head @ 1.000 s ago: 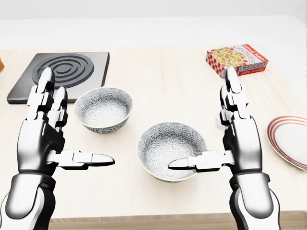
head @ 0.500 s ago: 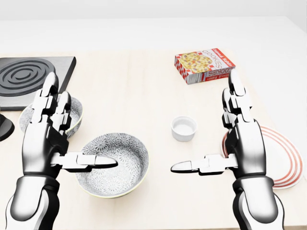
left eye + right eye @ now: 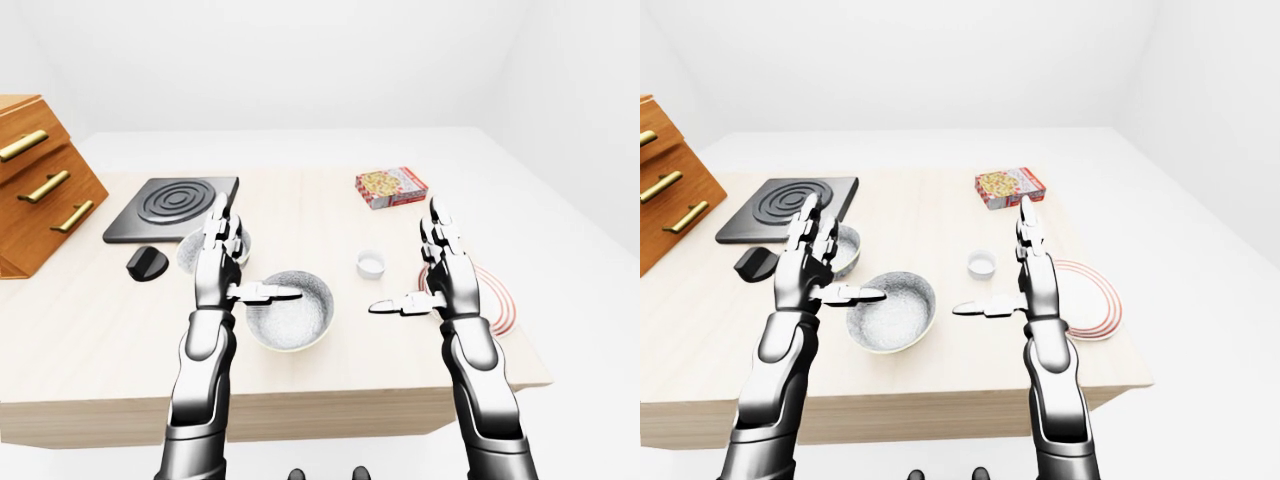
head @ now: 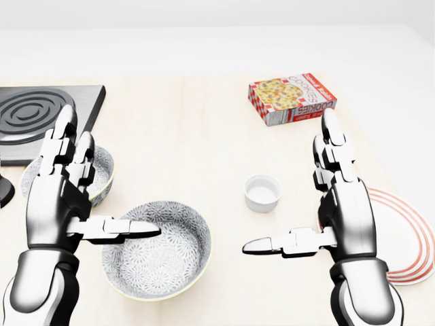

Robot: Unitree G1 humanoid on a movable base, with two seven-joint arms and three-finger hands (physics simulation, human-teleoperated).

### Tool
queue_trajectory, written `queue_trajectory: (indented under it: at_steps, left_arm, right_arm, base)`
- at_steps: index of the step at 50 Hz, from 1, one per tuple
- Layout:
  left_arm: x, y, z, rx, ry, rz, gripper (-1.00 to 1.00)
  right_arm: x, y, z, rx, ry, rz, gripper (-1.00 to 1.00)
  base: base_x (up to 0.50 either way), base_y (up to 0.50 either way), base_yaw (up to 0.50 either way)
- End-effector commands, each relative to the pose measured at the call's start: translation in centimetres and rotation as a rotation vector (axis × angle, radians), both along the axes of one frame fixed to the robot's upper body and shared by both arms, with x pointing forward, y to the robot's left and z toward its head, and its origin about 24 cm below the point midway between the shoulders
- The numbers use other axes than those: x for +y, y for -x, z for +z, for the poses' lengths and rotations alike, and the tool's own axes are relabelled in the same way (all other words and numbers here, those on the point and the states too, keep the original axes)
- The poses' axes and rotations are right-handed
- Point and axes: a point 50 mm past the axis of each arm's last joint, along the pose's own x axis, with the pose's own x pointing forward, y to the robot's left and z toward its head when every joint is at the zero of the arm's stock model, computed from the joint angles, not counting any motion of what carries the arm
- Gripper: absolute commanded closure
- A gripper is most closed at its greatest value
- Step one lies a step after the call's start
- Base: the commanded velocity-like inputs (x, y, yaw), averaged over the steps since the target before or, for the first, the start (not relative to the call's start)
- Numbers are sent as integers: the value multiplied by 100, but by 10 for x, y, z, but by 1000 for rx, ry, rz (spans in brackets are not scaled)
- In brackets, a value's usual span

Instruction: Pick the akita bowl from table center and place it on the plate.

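The akita bowl (image 4: 160, 261), grey with a fine white pattern, sits low and left of middle in the head view. My left hand (image 4: 98, 193) stands open at its left rim, thumb stretched over the bowl's inside without closing on it. A twin bowl (image 4: 102, 170) lies just behind that hand, partly hidden by its fingers. The white plate (image 4: 411, 238) with red rings lies at the right, its left part hidden by my right hand (image 4: 299, 200). That hand is open and empty, thumb pointing left over bare table.
A small white cup (image 4: 262, 192) stands between the bowl and the plate. A cookie box (image 4: 292, 98) lies higher up on the right, a black burner plate (image 4: 30, 112) at upper left. A black knob (image 3: 148, 262) and wooden drawers (image 3: 40, 180) sit at the left.
The camera has moved: the whole picture slid left, bringing more of the plate and white cup into view, then down a little. Both hands hold the same open pose.
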Motion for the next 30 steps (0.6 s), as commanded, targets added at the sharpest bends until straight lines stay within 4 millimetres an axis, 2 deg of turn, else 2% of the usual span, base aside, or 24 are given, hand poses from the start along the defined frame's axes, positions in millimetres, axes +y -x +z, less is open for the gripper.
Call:
queue_trajectory:
  at_steps: [1, 8, 14, 15, 18, 23, 30]
  left_arm:
    - [2, -1, 0, 4, -2, 6, -100]
    - [6, -4, 0, 5, -6, 19, -100]
    - [19, -19, -5, 50, -79, 68, -100]
    - [27, -29, -9, 90, -153, 101, -100]
    - [41, -40, -17, 153, -249, 162, -100]
    - [74, -63, -23, 206, -549, 346, -100]
    - [88, -73, -21, 185, -758, 424, -100]
  right_arm:
    - [-1, 0, -2, 10, -2, -4, -100]
    - [0, -2, -3, 13, 2, -3, -100]
    - [-1, 1, -2, 10, 6, -4, -100]
    - [-2, 1, -2, 10, 6, -4, -100]
    - [-2, 1, -2, 7, 7, -4, -100]
    - [-3, 0, -3, 15, 6, -12, -100]
    - [-4, 1, -6, 27, 7, -15, -100]
  base:
    - [16, 0, 0]
    - [0, 0, 0]
    - [0, 0, 0]
    - [0, 0, 0]
    - [0, 0, 0]
    - [0, 0, 0]
    - [0, 0, 0]
